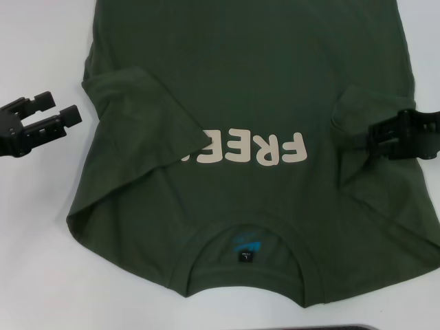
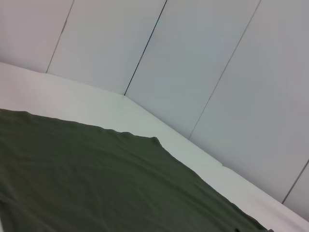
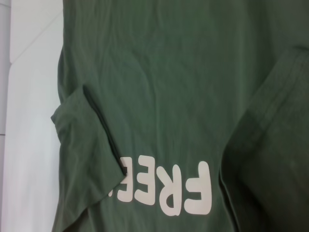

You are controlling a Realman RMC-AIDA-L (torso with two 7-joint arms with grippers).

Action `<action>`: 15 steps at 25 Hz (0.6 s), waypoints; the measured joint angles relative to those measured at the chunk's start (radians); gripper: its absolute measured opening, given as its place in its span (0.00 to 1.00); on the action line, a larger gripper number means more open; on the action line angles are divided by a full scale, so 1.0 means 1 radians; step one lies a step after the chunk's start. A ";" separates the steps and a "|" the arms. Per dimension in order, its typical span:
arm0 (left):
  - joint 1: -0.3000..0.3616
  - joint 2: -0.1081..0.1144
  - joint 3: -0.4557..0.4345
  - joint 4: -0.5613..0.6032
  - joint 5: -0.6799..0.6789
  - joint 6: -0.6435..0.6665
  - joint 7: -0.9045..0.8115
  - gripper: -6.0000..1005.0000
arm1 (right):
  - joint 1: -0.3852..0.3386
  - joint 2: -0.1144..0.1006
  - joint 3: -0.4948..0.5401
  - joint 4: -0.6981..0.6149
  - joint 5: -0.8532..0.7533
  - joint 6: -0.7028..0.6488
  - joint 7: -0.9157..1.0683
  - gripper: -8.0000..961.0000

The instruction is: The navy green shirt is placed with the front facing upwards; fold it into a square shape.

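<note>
On the white desk [image 1: 41, 275] lies the navy green shirt [image 1: 240, 75], spread flat with its front up. Its collar is the part nearest the robot, and a small black neck label [image 1: 246, 256] with teal print sits inside the collar. Cream letters [image 1: 254, 150] run across the chest of the shirt. The left sleeve [image 1: 137, 117] is folded in over the chest and hides the end of the word, so only "FREE" shows.

The left gripper [image 1: 60, 111] hangs over the bare desk just beside the shirt's left edge. Its jaws are spread apart and hold nothing.

The right gripper [image 1: 371, 137] is at the shirt's right sleeve [image 1: 354, 103], next to the letter F. Its jaws are partly open and hold nothing.

From the left wrist view, the far hem of the shirt lies flat on the desk, with a grey panelled wall [image 2: 193, 58] behind it.
</note>
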 joint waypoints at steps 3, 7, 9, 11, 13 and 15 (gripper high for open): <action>0.004 -0.001 0.000 0.000 0.000 0.000 0.001 0.84 | 0.005 0.010 -0.003 0.005 0.001 0.032 0.001 0.42; 0.008 -0.004 0.000 0.000 0.000 -0.001 0.002 0.84 | 0.026 0.038 -0.004 0.033 0.029 0.139 -0.037 0.42; 0.008 -0.004 0.000 0.000 0.000 0.000 0.002 0.84 | 0.048 0.058 -0.004 0.053 0.065 0.166 -0.100 0.42; 0.008 -0.004 0.000 0.000 0.000 0.001 0.001 0.84 | 0.061 0.066 -0.004 0.061 0.085 0.134 -0.134 0.42; 0.009 -0.004 0.000 0.000 0.000 0.002 -0.001 0.84 | 0.062 0.066 -0.002 0.055 0.090 0.084 -0.142 0.42; 0.013 -0.004 0.000 0.000 -0.003 0.002 -0.002 0.84 | 0.042 0.061 0.015 0.034 0.111 0.018 -0.155 0.42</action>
